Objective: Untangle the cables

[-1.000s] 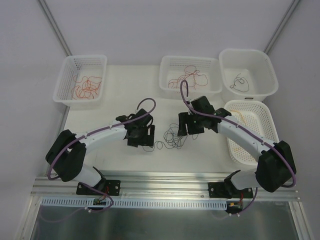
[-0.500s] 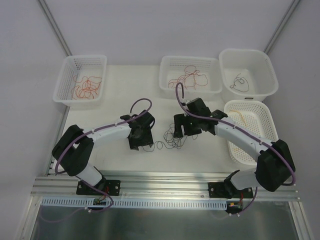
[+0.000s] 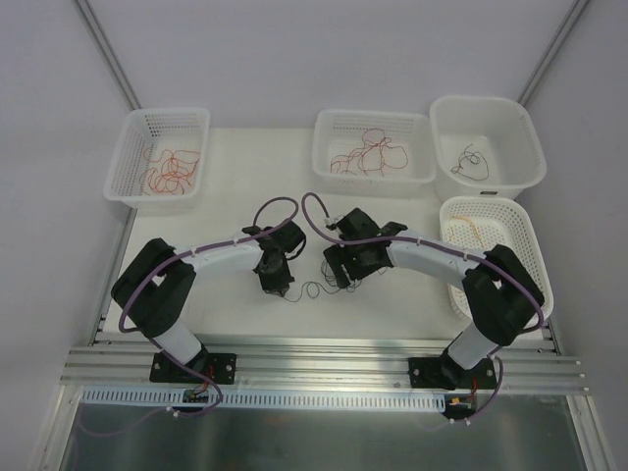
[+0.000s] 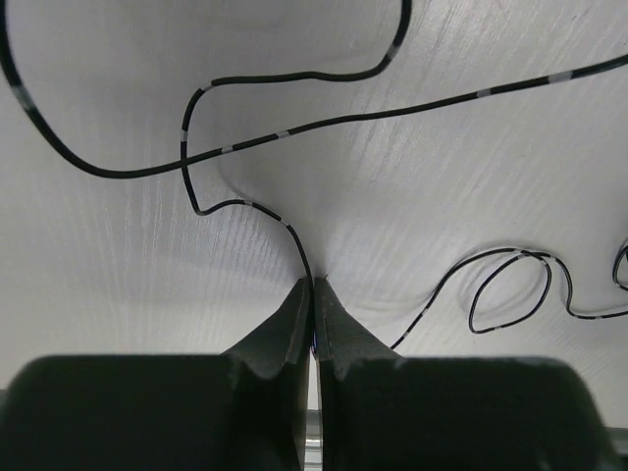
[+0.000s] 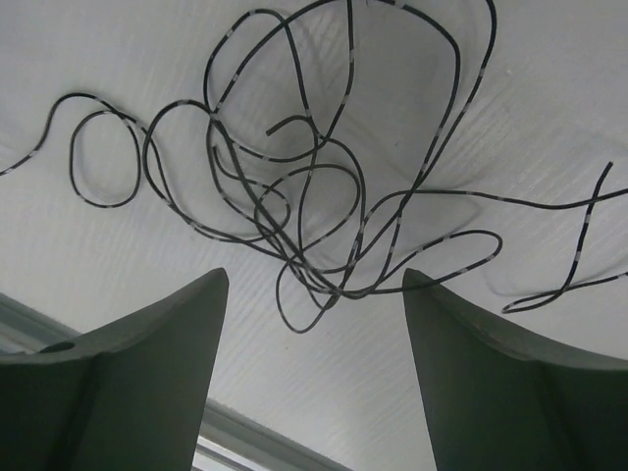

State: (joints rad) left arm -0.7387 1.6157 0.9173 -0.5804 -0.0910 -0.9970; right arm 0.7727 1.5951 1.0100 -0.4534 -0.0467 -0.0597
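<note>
Both arms have drawn inward since a second ago: your right claw (image 3: 340, 271) has swung left toward the middle of the desk (image 3: 260, 167) with its elbow folding in behind it, and your left claw (image 3: 276, 283) has eased a little nearer to you. Your left claw is clenched, its two fingertips pressed together on a black strand (image 4: 286, 227) right at the desk surface. From the pinch that strand curls up and away to the left, where it crosses a second black strand (image 4: 392, 111). Your right claw is released, its fingers (image 5: 137, 383) spread wide and hanging just above the black tangle (image 5: 314, 196), which lies in loose overlapping loops on the desk between and beyond them. You cannot tell from the wrist view whether any loop brushes a finger. Seen from above, the tangle sits under and around the right claw's fingers, with one thin loop trailing toward the left one. Farther back on your right, a mesh basket (image 3: 510, 208) holds a tan cable (image 3: 471, 228). Along the far edge stand three more bins: the left basket (image 3: 167, 113) holds red and orange cables (image 3: 167, 175), the middle basket (image 3: 373, 114) holds another red and orange bunch (image 3: 368, 155), and the solid tub (image 3: 520, 147) at the far right holds a single black cable (image 3: 471, 162).
</note>
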